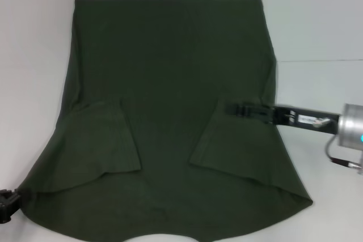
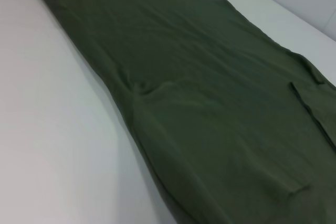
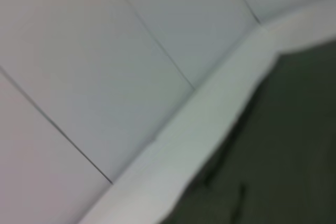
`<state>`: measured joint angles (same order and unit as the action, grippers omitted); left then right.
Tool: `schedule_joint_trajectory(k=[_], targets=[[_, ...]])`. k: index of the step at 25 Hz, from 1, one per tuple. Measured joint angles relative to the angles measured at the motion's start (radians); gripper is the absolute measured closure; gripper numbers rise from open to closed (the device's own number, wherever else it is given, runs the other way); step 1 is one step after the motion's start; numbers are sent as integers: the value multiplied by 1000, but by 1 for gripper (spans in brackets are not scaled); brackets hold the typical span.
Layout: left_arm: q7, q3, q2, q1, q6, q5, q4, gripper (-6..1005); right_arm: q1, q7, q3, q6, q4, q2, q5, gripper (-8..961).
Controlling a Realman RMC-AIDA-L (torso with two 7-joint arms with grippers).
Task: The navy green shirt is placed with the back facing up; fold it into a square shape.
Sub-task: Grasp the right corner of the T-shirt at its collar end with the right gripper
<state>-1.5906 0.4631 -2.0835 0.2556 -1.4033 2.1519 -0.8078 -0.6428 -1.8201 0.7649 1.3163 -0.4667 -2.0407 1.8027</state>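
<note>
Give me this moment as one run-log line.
shirt: flat, both sleeves folded in | right hand: over right sleeve fold | left hand: at shirt's near-left corner | table: white

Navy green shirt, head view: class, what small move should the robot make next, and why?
Probably draw the right gripper back off the navy green shirt. Both sleeves already lie folded inward on the body, and that arm reaches over the right sleeve flap. The left gripper sits at the near left corner.

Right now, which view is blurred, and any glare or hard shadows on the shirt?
Right wrist view: soft and smeared, the dark olive-green cotton shirt just a vague dark patch. Head view: sharp, even light, no glare, the right gripper casting no hard shadow; left gripper at the near left corner. Left wrist view: clear, faint shading along wrinkles.
</note>
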Motion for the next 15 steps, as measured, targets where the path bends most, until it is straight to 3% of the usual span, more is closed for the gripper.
schedule_joint_trajectory(k=[8, 12, 15], targets=[[-2, 0, -6, 7, -3, 0, -1, 970, 95, -357, -5, 35, -127, 56, 153, 31], [-4, 0, -7, 10, -4, 0, -2, 970, 124, -435, -10, 57, -133, 84, 200, 39], [-4, 0, -8, 10, -4, -3, -2, 970, 137, -462, -10, 74, -129, 93, 231, 41]])
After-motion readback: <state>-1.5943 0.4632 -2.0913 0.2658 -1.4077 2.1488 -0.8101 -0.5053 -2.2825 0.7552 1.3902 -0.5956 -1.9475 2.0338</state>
